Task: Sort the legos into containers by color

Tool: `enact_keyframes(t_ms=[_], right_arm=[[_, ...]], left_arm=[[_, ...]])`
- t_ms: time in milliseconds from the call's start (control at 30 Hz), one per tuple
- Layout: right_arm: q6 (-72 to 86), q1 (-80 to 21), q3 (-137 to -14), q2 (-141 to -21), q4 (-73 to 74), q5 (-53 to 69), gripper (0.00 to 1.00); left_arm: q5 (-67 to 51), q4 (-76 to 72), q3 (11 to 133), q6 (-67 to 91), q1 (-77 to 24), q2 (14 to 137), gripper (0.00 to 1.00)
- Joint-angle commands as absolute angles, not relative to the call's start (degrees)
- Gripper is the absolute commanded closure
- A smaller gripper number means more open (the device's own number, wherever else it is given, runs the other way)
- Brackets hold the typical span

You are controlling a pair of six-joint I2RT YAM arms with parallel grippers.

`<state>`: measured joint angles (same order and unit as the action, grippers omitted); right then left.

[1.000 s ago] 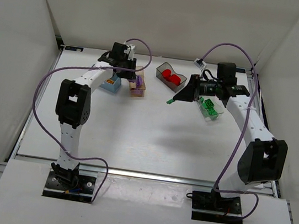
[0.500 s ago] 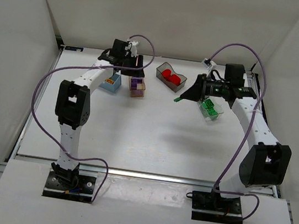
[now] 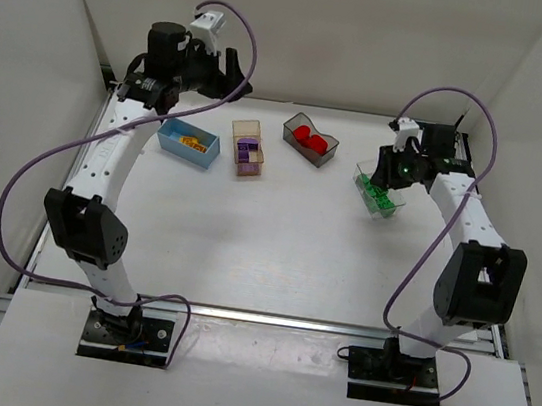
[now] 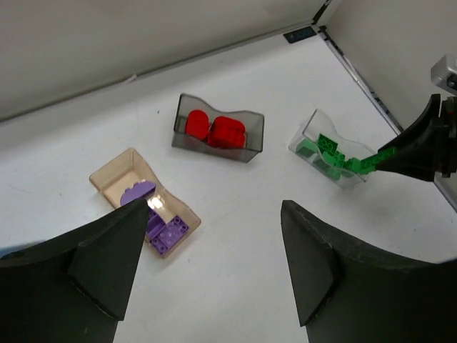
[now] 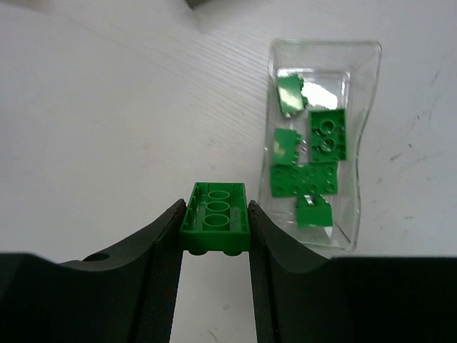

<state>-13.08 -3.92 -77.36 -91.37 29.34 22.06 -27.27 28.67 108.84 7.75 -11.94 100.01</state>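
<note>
Five green bricks (image 5: 303, 179) lie in the clear bin (image 5: 365, 86); the right gripper (image 5: 214, 223) clamps a sixth brick (image 5: 214, 213), now closer to it. The left gripper (image 4: 214, 209), spread wide, has risen.

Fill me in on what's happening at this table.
Two robot arms are sorting lego bricks by colour. The right gripper is clamped on a green brick beside the clear bin of green ones, not yet released. The left gripper hangs open and empty. The grey bin holds red bricks, the tan bin purple ones, the blue bin yellow ones.
</note>
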Motion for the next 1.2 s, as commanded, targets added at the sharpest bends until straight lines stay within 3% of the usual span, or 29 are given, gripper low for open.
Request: enact_keyframes(t_ms=[0,200,333,433,667,767,900,967,1000,1167], right_arm=[[-16.87,-2.38,-79.27,-94.47,29.97,15.83,1.0],[-16.35,1.48,-82.96,-101.16,29.8,15.73,1.0],[-16.96,1.5,-84.46,-104.84,29.44,16.52,1.0],[-17.23,1.32,-85.25,-106.25,29.09,16.53,0.98],[-18.63,0.79,-88.06,-110.47,29.18,16.35,0.68],[-18.46,0.35,-88.33,-110.66,29.09,15.91,0.5],[-17.93,0.35,-87.89,-109.96,28.57,15.29,0.36],[-17.75,0.35,-87.71,-108.64,28.21,15.12,0.33],[-17.84,0.35,-87.54,-108.2,28.21,15.2,0.26],[-17.23,-1.14,-88.15,-100.4,29.35,16.78,0.17]], left_arm=[[-25.93,33.31,104.68,6.15,-10.73,98.18,0.15],[-24.17,33.66,100.37,4.84,-8.79,95.45,0.11],[-22.59,33.84,98.88,3.87,-8.61,94.57,0.01],[-21.01,34.54,98.09,3.34,-8.53,94.66,0.01],[-21.18,36.21,96.42,3.08,-7.12,95.01,0.0],[-19.43,37.0,95.98,2.46,-6.94,94.92,0.01],[-17.49,37.35,95.19,2.11,-6.77,94.92,0.01],[-17.31,37.27,94.57,2.63,-6.42,94.75,0.01],[-17.49,37.35,94.05,2.98,-5.81,94.75,0.01],[-20.47,37.18,91.76,5.62,-3.17,93.69,0.01]])
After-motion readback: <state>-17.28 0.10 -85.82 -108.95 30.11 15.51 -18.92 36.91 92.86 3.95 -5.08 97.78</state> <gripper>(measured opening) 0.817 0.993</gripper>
